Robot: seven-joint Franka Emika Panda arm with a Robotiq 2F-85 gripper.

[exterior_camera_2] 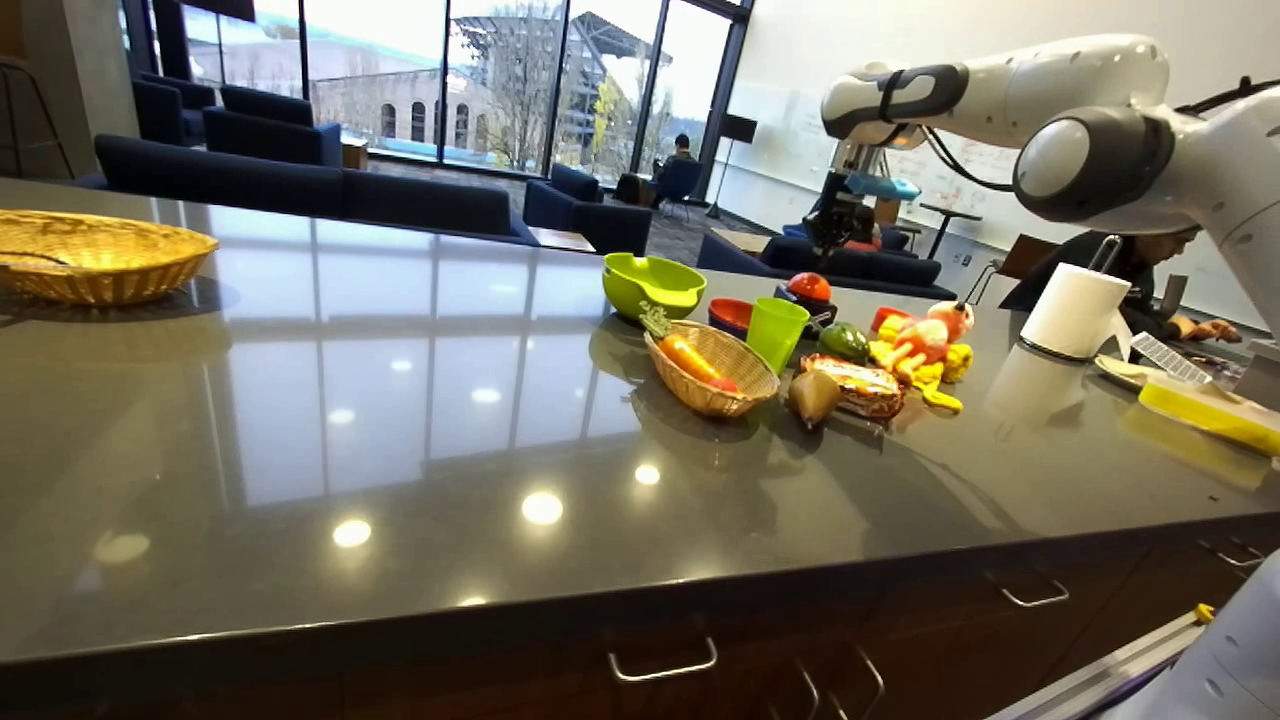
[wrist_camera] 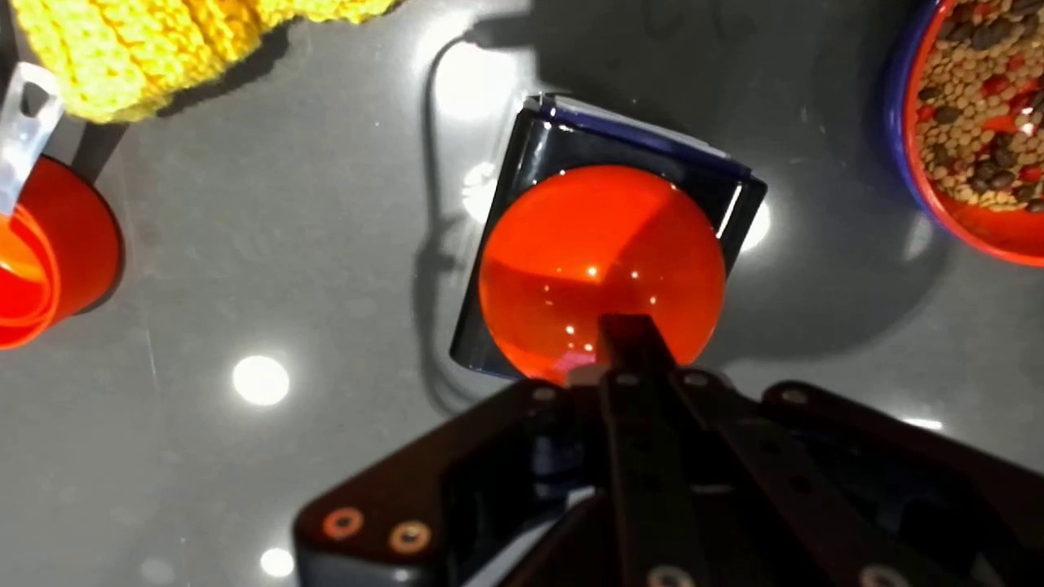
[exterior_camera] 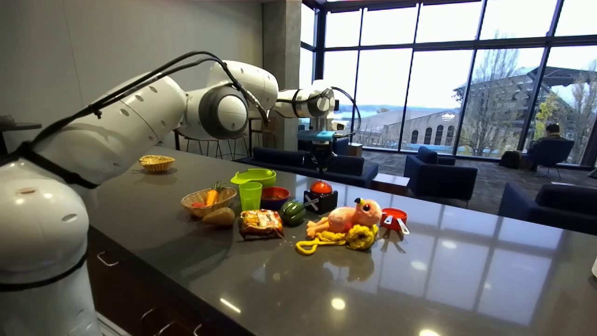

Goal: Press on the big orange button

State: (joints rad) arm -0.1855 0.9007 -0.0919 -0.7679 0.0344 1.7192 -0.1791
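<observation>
One straight, slow press downward seems right here. I have the gripper closed, holding nothing, above the orange button, with a gap between them in both exterior views. The button sits on a black base on the counter. Before descending I'd check that I'm over the button's middle: an off-centre push could tip or slide the base, and the counter's far edge runs near it. The wrist view shows the bowl and the red cup apart from the base on opposite sides, so a vertical drop should clear both.
</observation>
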